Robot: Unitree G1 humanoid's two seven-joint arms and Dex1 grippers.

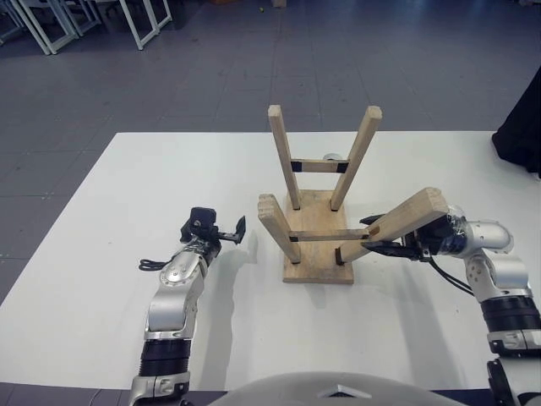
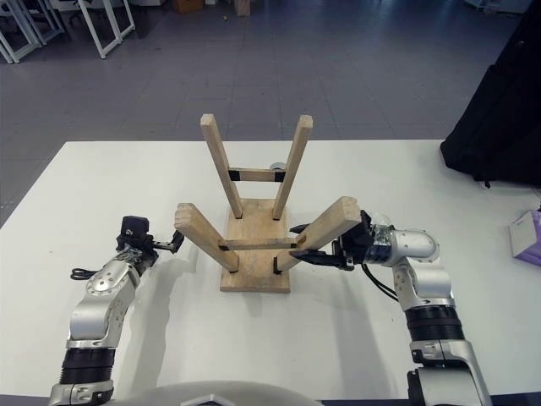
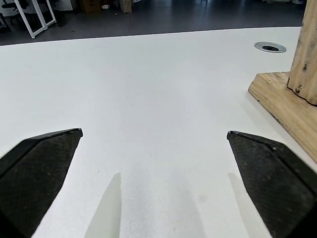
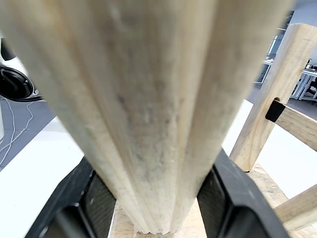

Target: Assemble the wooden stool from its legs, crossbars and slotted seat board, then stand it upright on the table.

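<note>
The stool sits inverted near the centre of the white tabletop, with its seat board flat on the surface, four legs pointing upward, and two crossbars joining the leg pairs. The right tool is clamped around the near right leg, which leans outward toward the right. The left tool rests low over the tabletop just left of the stool, its fingers spread wide and holding nothing.

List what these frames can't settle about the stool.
- Right wrist view: the held leg blocks its own joint with the seat board.
- Head views: that leg shows its foot, but seating is unclear.
- Left wrist view: the picture's edge cuts off the stool past one corner.
</note>
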